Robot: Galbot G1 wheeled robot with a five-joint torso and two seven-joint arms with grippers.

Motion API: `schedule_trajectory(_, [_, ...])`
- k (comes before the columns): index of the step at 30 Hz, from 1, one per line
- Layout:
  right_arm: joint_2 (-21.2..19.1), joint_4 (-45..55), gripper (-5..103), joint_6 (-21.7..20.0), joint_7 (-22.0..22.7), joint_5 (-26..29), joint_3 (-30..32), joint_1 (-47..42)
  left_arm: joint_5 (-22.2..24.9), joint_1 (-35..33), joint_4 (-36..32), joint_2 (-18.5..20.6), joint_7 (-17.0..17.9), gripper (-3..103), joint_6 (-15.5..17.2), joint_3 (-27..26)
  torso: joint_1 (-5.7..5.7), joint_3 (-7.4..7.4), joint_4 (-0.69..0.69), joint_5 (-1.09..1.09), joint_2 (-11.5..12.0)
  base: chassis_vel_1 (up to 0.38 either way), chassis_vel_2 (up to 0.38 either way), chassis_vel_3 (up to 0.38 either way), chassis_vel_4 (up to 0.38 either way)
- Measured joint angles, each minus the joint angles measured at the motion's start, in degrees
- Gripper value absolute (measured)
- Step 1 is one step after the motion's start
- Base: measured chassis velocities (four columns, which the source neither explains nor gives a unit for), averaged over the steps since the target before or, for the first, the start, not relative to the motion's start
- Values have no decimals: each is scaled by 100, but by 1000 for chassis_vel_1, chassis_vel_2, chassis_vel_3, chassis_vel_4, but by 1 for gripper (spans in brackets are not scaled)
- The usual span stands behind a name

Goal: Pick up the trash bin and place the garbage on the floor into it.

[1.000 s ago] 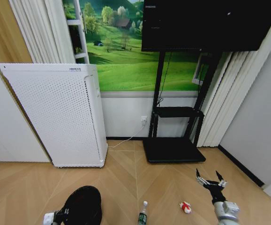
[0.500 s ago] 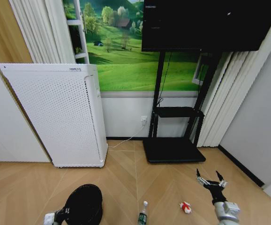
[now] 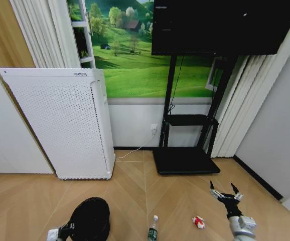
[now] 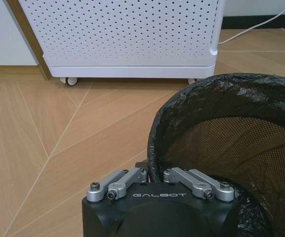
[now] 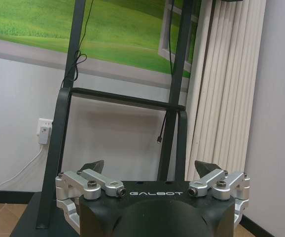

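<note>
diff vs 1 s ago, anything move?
Barely. The left hand, shut on the rim of the trash bin, has shifted the bin very slightly to the right, at the lower left of the head view. The right hand stays open above the floor, empty. The bottle and the red-and-white wrapper lie where they were.

My head camera looks down across the floor (image 3: 135,191) to the far wall, my left wrist camera sits close over the bin (image 4: 221,128) facing the white appliance (image 4: 123,34) both show, my right faces the stand (image 5: 123,98)
</note>
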State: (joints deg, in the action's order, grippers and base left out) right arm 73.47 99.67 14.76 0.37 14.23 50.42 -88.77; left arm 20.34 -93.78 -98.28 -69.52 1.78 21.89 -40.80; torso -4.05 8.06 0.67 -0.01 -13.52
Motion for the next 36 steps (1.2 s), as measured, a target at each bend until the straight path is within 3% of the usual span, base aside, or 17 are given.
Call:
schedule_trajectory(21, [-18, 0, 100, 1, -9, -8, -20, 15, -19, -37, -39, -25, -80, 9, -107, -3, 0, 0, 0, -2, 1, 0, 0, 0, 0])
schedule_trajectory(36, [12, 9, 100, 1, -23, -49, -31, -8, 30, -109, -643, 65, -145, 4, -311, -168, 0, 1, 0, 2, 2, 0, 0, 0, 0])
